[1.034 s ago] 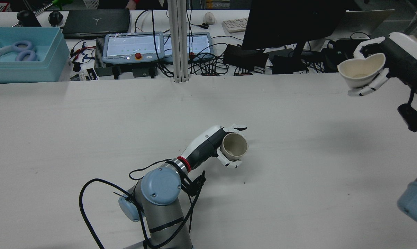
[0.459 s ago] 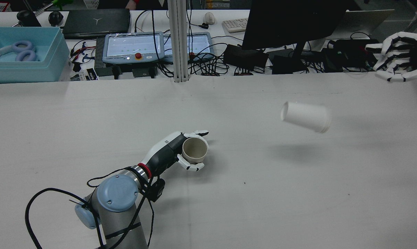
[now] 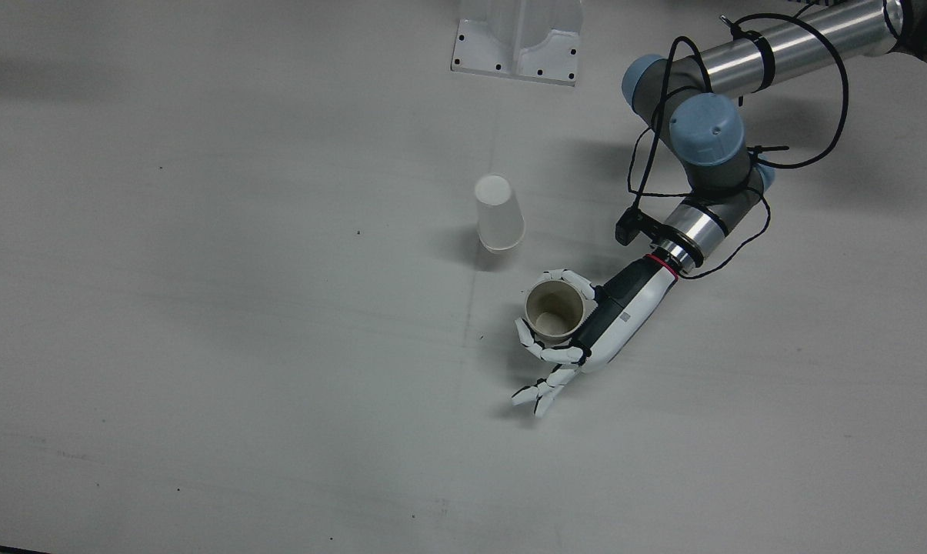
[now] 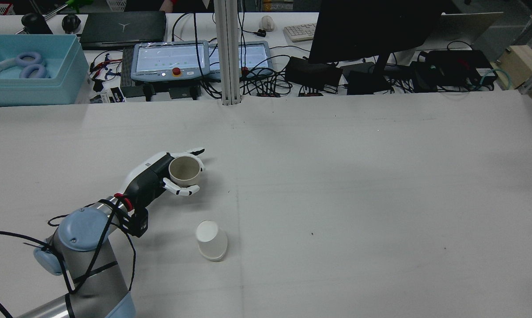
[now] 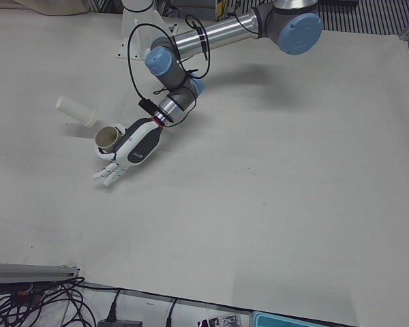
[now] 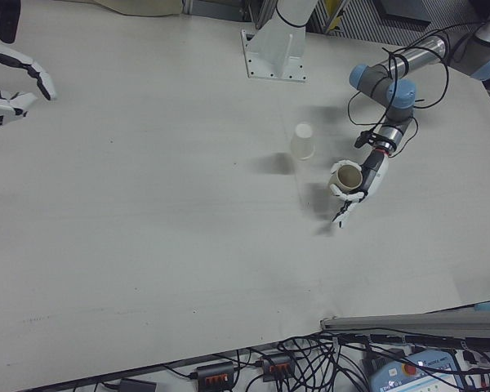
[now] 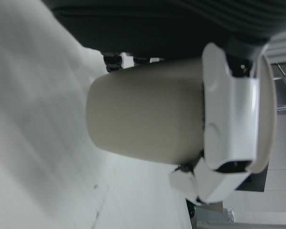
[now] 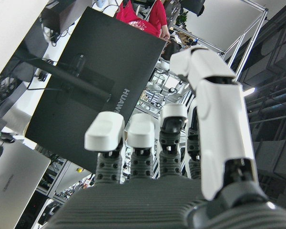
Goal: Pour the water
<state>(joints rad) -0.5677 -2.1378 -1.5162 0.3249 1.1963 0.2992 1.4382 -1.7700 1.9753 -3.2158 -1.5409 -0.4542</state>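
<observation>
My left hand (image 4: 177, 174) is shut on an upright beige cup (image 4: 185, 170), which looks empty; some of its fingers stay stretched out. The hand (image 3: 586, 327) and the cup (image 3: 555, 311) also show in the front view, and the cup fills the left hand view (image 7: 148, 119). A white cup (image 4: 211, 244) is bottom up close to the left arm, nearer the robot than the beige cup. It also shows in the front view (image 3: 499, 214) and right-front view (image 6: 302, 141); I cannot tell whether it rests on the table. My right hand (image 6: 12, 77) is open and empty, far off at the table's side.
The white table (image 4: 358, 198) is bare apart from the two cups. A post base (image 3: 518, 38) stands between the arms' pedestals. Beyond the far edge are a monitor (image 4: 371, 31), tablets (image 4: 168, 59), cables and a blue box (image 4: 29, 70).
My right hand let go of the white cup, which flew left across the table to beside the left arm. The right hand opened and drew away right. My left hand carried the beige cup left.
</observation>
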